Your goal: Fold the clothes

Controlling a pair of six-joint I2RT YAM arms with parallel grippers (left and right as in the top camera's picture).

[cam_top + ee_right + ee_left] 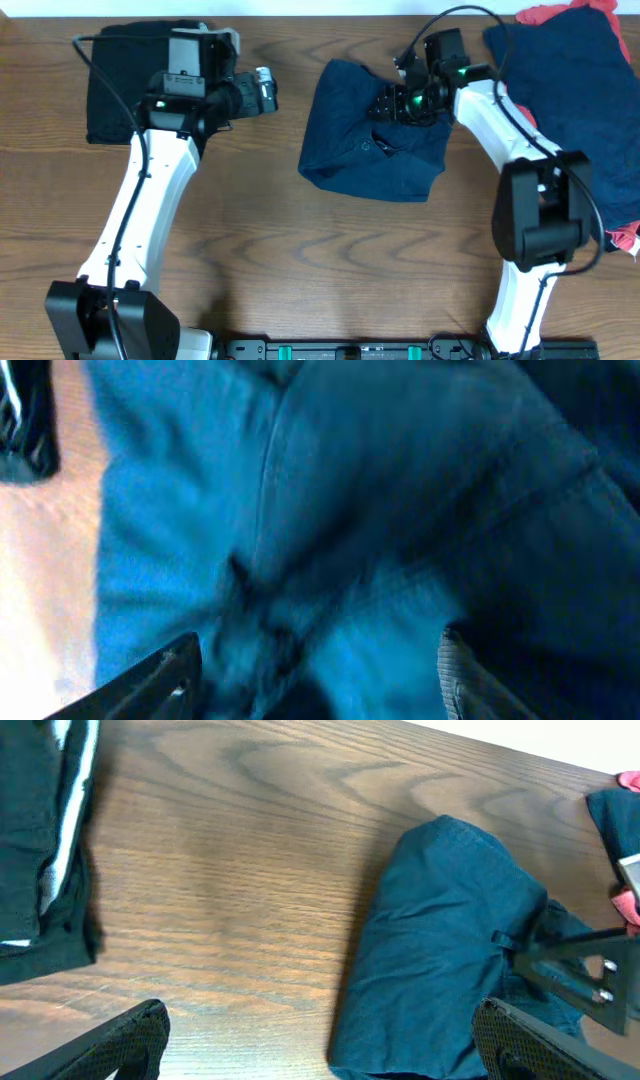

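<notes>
Though bunched, navy shorts [350, 140] lie approx far-to-near; right claw [388, 104] agape above.

Dark brown wood-grain table [300, 250] under even light, a pale strip [300, 6] beyond its far edge.

Navy shorts [350, 150] lie roughly folded and rumpled mid-surface, nearer the far edge. A folded black piece [110, 110] with a pale stripe lies at the far left corner. A navy heap [580, 100] covers coral-red fabric [550, 14] at the far right corner.
</notes>
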